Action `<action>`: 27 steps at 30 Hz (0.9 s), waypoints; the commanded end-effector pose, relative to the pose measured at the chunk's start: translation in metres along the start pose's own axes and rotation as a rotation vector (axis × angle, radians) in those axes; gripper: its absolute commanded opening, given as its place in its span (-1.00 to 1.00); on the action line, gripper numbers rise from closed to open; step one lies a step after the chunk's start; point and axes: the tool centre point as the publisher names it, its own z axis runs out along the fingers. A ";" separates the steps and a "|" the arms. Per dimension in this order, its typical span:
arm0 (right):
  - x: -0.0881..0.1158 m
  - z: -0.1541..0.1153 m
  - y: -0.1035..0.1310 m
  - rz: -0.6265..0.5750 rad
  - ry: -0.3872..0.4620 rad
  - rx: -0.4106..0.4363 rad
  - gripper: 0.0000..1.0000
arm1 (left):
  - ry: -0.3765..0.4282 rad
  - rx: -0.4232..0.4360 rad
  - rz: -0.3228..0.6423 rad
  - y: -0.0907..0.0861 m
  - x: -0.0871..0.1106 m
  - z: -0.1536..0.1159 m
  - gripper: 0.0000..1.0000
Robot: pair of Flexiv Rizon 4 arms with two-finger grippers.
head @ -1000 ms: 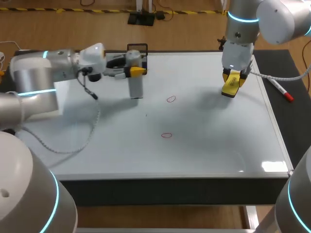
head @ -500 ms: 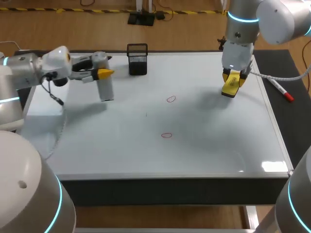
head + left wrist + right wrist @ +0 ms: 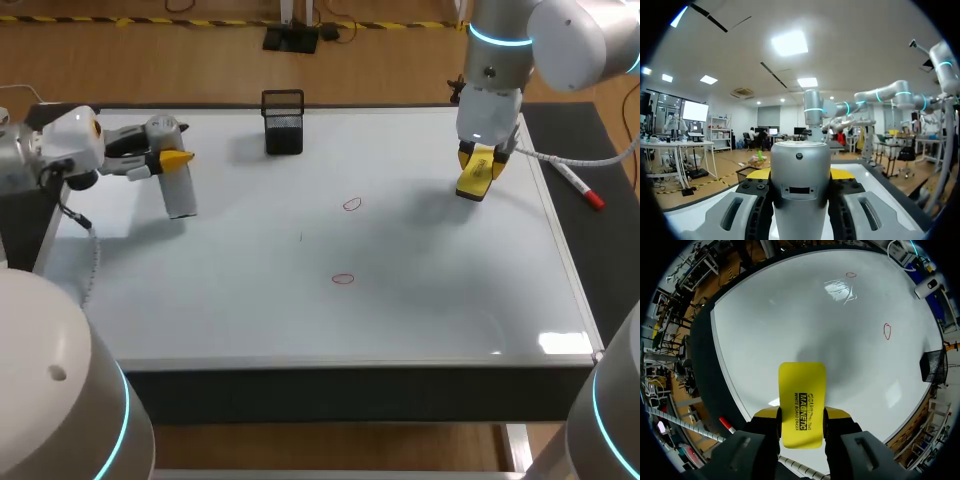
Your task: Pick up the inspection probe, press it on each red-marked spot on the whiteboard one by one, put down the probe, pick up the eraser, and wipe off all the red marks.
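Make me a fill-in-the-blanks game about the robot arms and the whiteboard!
1. The right end effector is shut on a ____ eraser.
2. The left end effector is shut on the inspection ____.
3. The whiteboard shows ____ red marks.
4. The mesh holder at the whiteboard's far edge is ____.
Missing words: yellow; probe; two; black.

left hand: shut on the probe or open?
Shut on it. In the left wrist view the silver probe sits between the yellow-tipped fingers of the left hand, touching both.
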 end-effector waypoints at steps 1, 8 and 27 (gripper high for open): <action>0.000 -0.001 -0.001 -0.002 0.002 0.001 -1.00 | 0.001 0.005 0.006 -0.002 0.000 -0.004 -1.00; 0.000 -0.001 -0.001 -0.002 0.002 0.001 -1.00 | 0.002 0.006 0.007 -0.002 0.000 -0.005 -1.00; -0.085 -0.006 0.087 -0.315 0.039 0.068 -1.00 | 0.002 0.006 0.007 -0.002 0.000 -0.005 -1.00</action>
